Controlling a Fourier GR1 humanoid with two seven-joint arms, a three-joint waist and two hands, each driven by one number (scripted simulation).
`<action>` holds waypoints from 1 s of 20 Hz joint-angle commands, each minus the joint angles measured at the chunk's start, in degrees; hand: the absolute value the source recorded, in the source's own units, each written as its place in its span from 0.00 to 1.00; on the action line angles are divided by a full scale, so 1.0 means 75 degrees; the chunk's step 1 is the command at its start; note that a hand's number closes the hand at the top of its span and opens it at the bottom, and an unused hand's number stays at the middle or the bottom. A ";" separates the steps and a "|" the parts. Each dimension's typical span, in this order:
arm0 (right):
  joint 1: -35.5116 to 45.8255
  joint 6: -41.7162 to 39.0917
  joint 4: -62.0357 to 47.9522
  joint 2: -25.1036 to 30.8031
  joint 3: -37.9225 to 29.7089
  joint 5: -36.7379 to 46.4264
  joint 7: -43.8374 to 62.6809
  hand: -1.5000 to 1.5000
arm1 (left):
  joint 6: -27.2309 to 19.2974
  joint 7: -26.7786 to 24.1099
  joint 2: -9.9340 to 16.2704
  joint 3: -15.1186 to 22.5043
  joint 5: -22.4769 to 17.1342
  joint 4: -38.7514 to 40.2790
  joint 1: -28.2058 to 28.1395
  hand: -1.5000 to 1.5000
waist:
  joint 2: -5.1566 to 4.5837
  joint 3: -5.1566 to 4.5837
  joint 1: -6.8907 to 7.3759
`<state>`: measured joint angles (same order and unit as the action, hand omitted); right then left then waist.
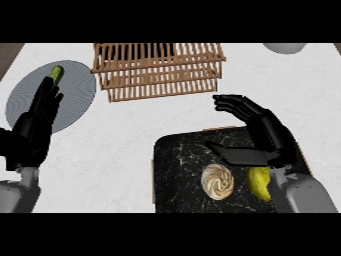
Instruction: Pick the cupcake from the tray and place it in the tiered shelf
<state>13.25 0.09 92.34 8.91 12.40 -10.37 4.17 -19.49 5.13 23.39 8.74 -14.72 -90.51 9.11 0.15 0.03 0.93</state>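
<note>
Your target, the round cupcake w/ cream-and-brown swirl frosting (pixel 218 181), sits on the black marbled rectangular tray (pixel 180 160) at bottom centre, approx mid-tray, nothing holding it. Just right of it on the same tray lies a yellow pear-like fruit (pixel 259 183), partly hidden behind your right forearm.

Your right hand (pixel 258 135) hangs over the tray's upper right part, above and right of the cupcake. Fingers are spread and a bit bent, thumb sticking out toward the left; it grips nothing, so read it as open. Not touching the cupcake.

Your left hand (pixel 33 132) is at the left edge, fingers straight and pointing up, open and resting. It overlaps the lower left of the round grey-blue plate (pixel 77 95). A small green pickle-like veg (pixel 56 73) lies near the plate's top, just beyond the fingertips.

The slatted light-brown wooden tiered shelf (pixel 158 70) stands at top centre on the white marble-look counter (pixel 129 145), well apart from the tray. A pale grey rounded object (pixel 285 47) shows at the top right, cut off; can't tell what it is.
</note>
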 commanded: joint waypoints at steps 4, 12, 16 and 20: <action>0.0094 -0.1777 0.1781 0.1045 -0.0275 -0.1376 0.0981 0.00 | -0.0180 0.0025 -0.0209 0.0014 0.0230 -0.0348 -0.0504 0.50 | 0.0020 -0.0006 -0.0173; 0.1050 -0.3260 0.2933 0.3185 0.0478 -0.0682 0.3106 0.00 | -0.0225 0.0058 -0.0196 -0.0048 0.0251 -0.0587 -0.0728 0.50 | 0.0051 -0.0024 -0.0126; 0.1730 -0.3476 0.3638 0.3825 0.1109 0.0712 0.3989 0.00 | -0.0083 -0.0168 -0.0222 0.0020 0.0275 -0.0615 -0.0870 0.50 | 0.0074 -0.0034 -0.0076; 0.2232 -0.3499 0.3962 0.3518 0.2396 0.1757 0.5493 0.00 | -0.0387 0.0173 -0.0386 0.0113 0.0509 -0.0566 -0.0420 0.50 | 0.0033 -0.0026 -0.0100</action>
<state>26.64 -24.93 119.48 34.60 24.25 -3.54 36.82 -21.17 5.06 21.44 8.70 -12.02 -94.11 4.78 0.50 -0.21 0.11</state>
